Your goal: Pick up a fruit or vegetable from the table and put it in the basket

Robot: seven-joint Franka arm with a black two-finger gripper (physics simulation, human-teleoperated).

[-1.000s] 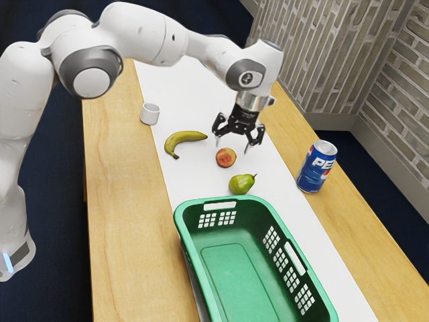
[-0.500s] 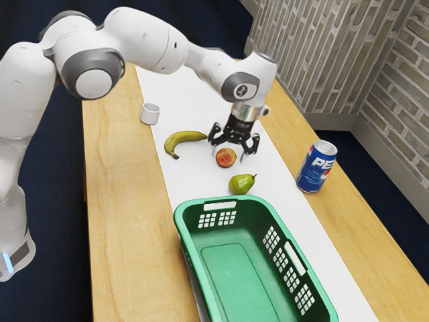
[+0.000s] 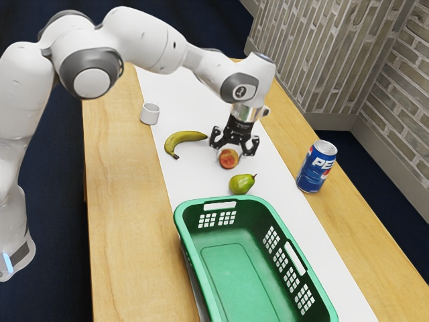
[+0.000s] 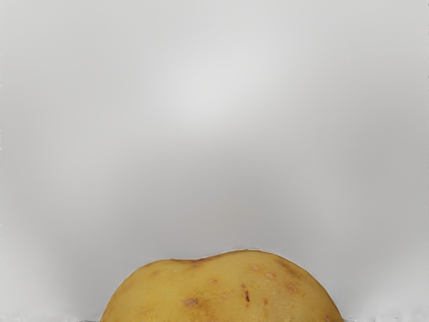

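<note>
The peach (image 3: 228, 158) had shifted slightly toward the exterior view's right since the earlier frame and turned a little, while the arm (image 3: 149, 40) had scarcely moved. In the exterior view it reached out over the white runner (image 3: 194, 87) on the table (image 3: 124, 201), its wrist bent so that the end pointed steeply down at the fruit. The fingers (image 3: 254, 145) stood around the peach, but whether both touched it I could not tell. The peach was low by the runner, outside the green basket (image 3: 238, 258), with the pear (image 3: 241, 184) between the two and the banana (image 3: 182, 141) off to the exterior view's left. If the hold caught only one side, the rounded skin could roll or squirt free, perhaps against the pear. Carried too low, the fruit might also have knocked the pear or caught on the basket's near rim. In the wrist view the peach's yellow, mottled top lay close under the arm's end, which seemed to face almost straight down, low enough for a grasp.
</note>
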